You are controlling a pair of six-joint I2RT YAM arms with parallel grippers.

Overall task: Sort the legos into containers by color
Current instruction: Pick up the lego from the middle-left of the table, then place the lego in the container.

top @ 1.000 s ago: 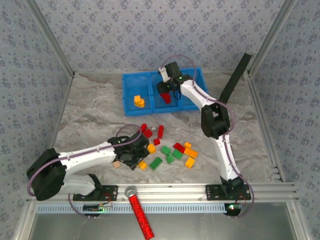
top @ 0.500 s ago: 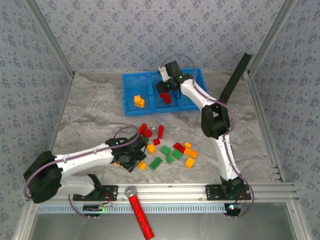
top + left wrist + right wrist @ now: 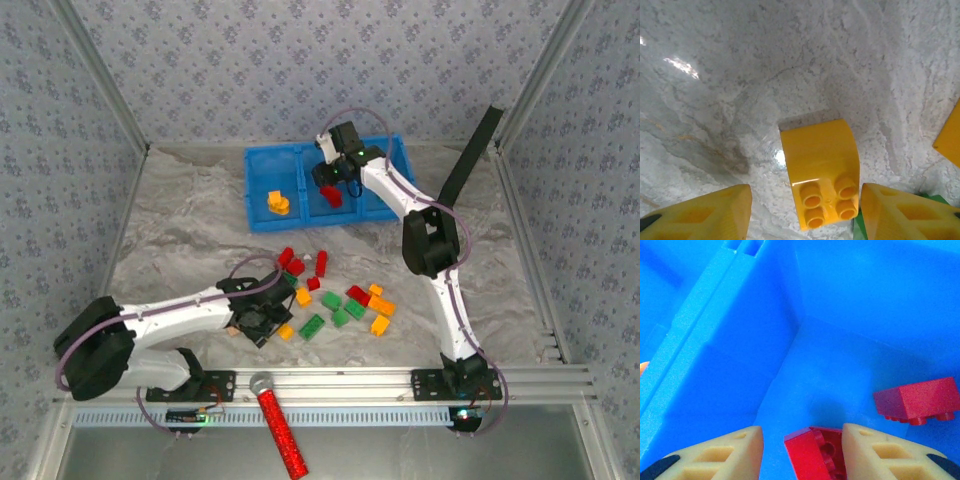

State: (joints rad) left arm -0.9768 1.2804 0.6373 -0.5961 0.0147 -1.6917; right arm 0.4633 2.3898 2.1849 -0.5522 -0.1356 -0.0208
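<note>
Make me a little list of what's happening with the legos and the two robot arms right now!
Left jaws: open, either side of a yellow brick on the table
Right jaws: open over the blue tray, a red brick between them
Tray, left compartment: yellow pieces
Tray, middle compartment: another red brick
Loose on table: red, green and yellow bricks

Top external: fixed high behind the arm bases, angled down, far enough to take in the whole table (image 3: 180,230). Left wrist: pointing down, very close on a yellow brick (image 3: 821,170) on the marble. Right wrist: close inside the blue tray (image 3: 730,340) (image 3: 262,165), middle compartment, the region it shares with top external.
</note>
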